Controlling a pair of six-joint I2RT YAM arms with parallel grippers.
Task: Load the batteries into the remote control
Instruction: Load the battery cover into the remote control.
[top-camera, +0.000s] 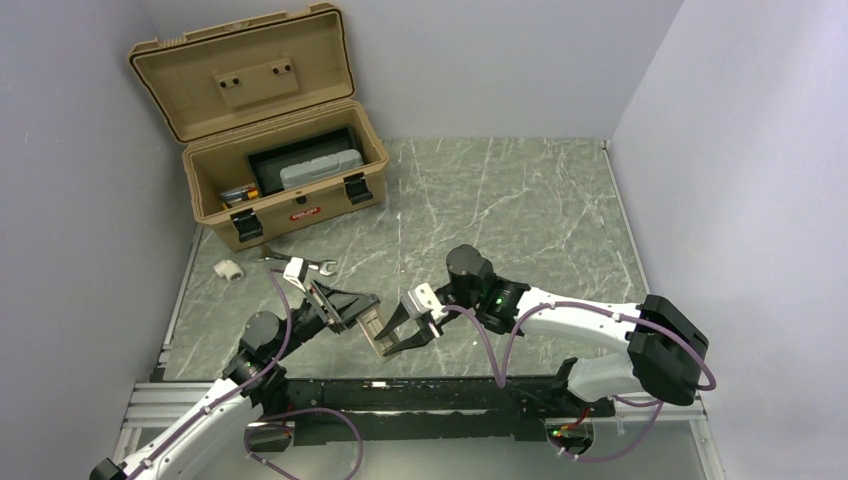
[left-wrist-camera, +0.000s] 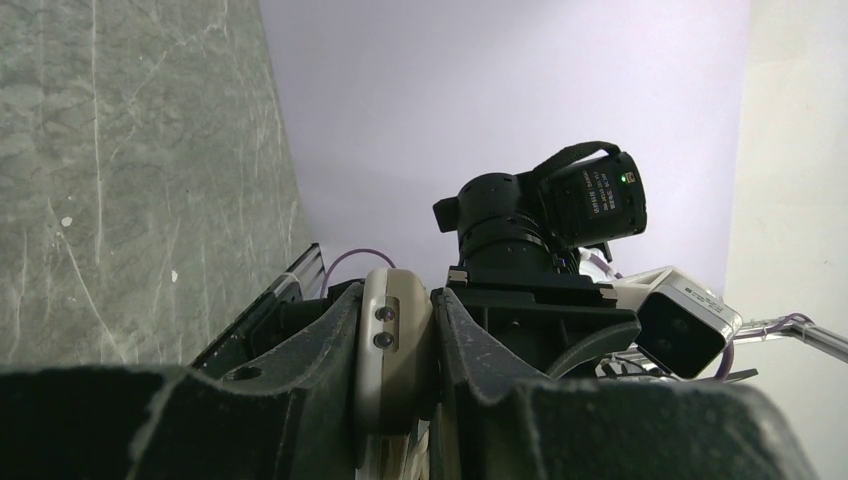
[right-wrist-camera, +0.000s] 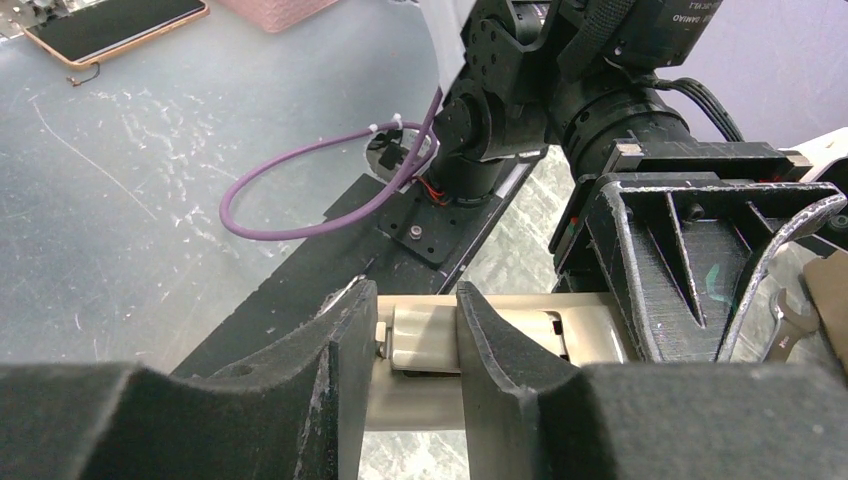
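1. Black left fingers (left-wrist-camera: 300, 370) fill the foreground of the left wrist view, pressed onto both sides of the remote control (left-wrist-camera: 392, 350). The left gripper (left-wrist-camera: 397, 305) is thus clamped on it. 2 small screws show on the remote's pale face. The right arm's wrist camera (left-wrist-camera: 690, 325) sits just beyond.
2. Right wrist view: the right fingers (right-wrist-camera: 330, 380) straddle one end of the remote control (right-wrist-camera: 425, 345) and pinch a pale panel section between them. The right gripper (right-wrist-camera: 415, 305) is therefore closed on the remote. The remote's other end runs right into the left gripper (right-wrist-camera: 680, 270). A wrench (right-wrist-camera: 790, 330) lies on the table at the right edge, and a purple cable (right-wrist-camera: 300, 190) loops behind.
3. Top view: the 2 grippers meet over the near middle of the table (top-camera: 520, 200), left gripper (top-camera: 350, 310) and right gripper (top-camera: 393, 335) each holding an end of the remote control (top-camera: 372, 330).
4. Same view, far left: an open tan toolbox (top-camera: 200, 90) holds a grey case (top-camera: 320, 168). In its left end are the batteries (top-camera: 238, 195) (small orange-and-dark shapes, too small to be sure). The wrench (top-camera: 310, 265) and a small white block (top-camera: 229, 268) lie just in front of the toolbox.
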